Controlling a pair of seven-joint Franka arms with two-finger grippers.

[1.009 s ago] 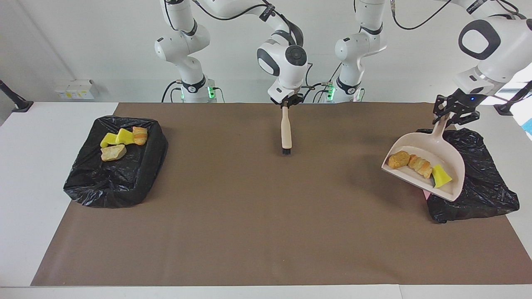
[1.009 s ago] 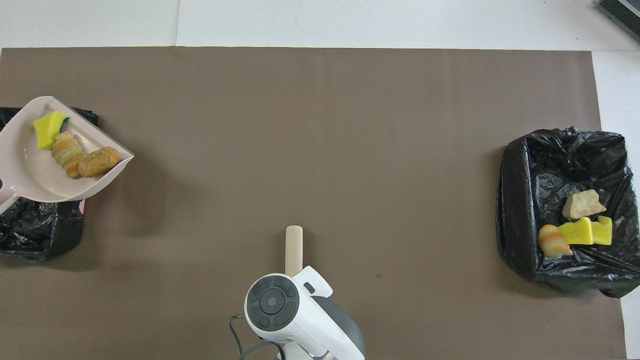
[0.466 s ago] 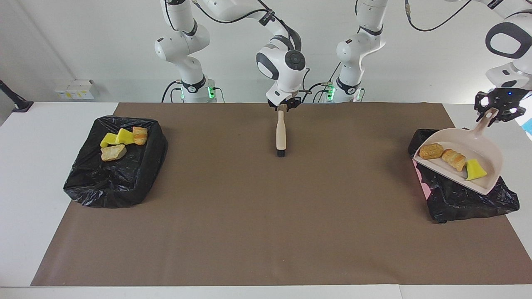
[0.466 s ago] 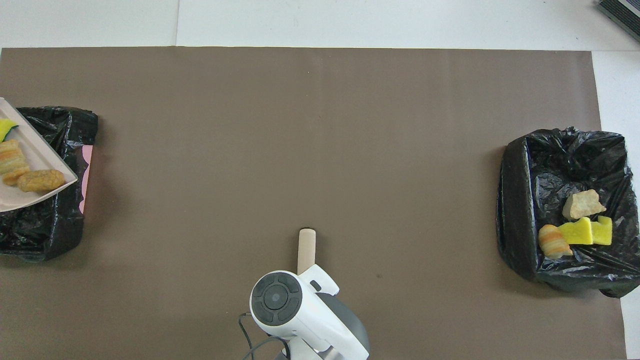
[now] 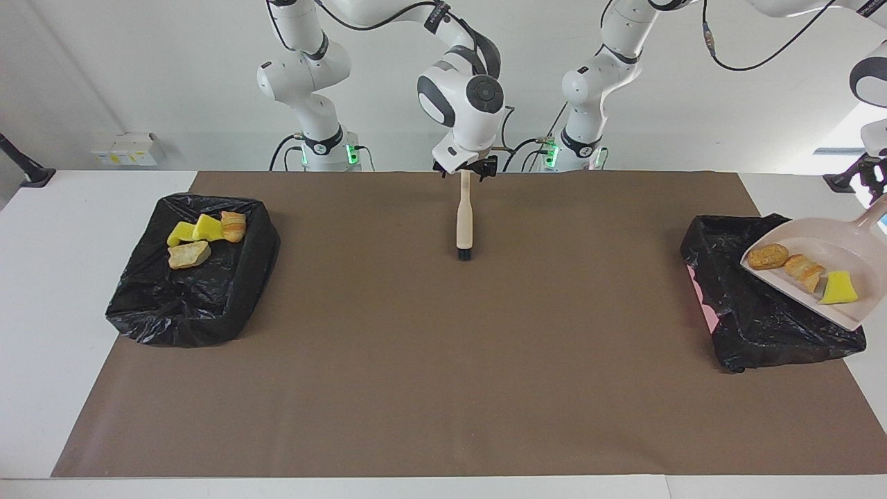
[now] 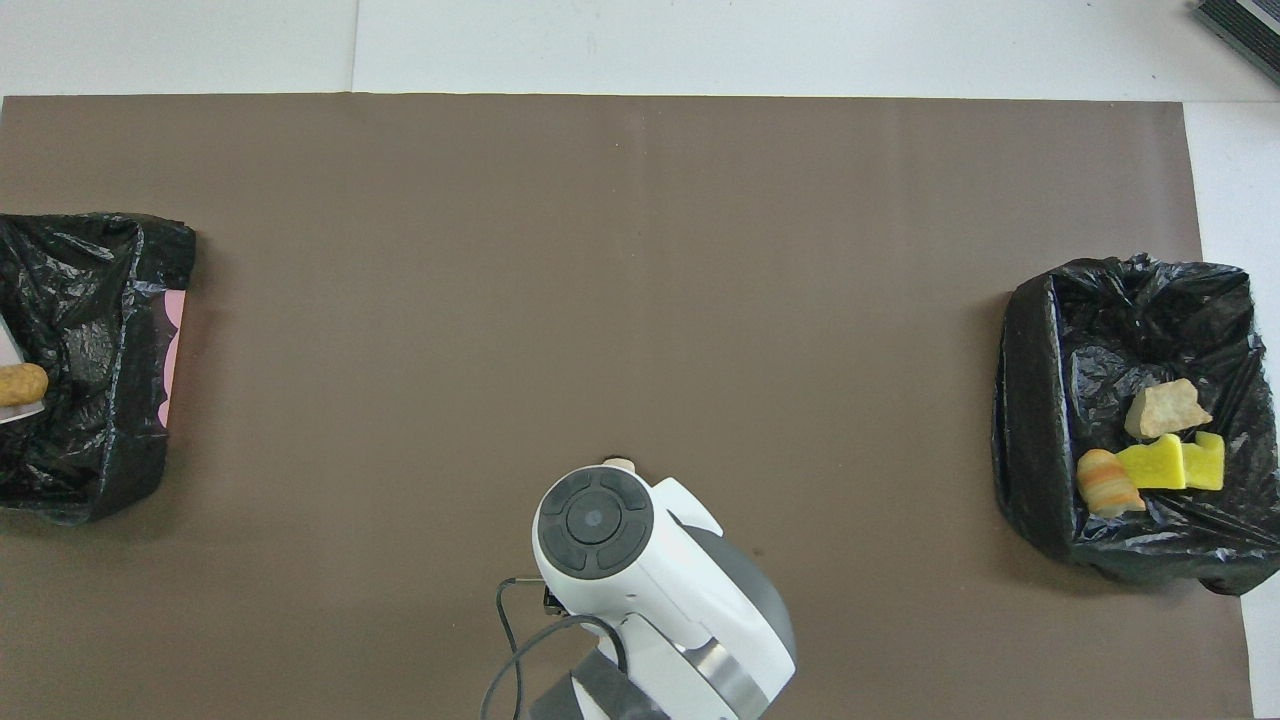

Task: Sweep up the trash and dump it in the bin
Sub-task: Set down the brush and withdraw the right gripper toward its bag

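Observation:
The pale pink dustpan hangs tilted over the black-bagged bin at the left arm's end of the table. It carries three pieces of trash: a tan lump, a striped lump and a yellow wedge. My left gripper is shut on the pan's handle at the frame's edge. Of the pan and its load, the overhead view shows only the pan's tip and the tan lump. My right gripper stands open above a wooden brush, whose bristles touch the mat.
A second black-bagged bin sits at the right arm's end and holds several scraps. A pink wall shows under the bag of the bin below the dustpan. The brown mat covers the table.
The left arm carried the loaded dustpan outward over the bin, partly out of view. The right gripper shifted slightly toward the right arm's end with the brush, and its fingers spread.

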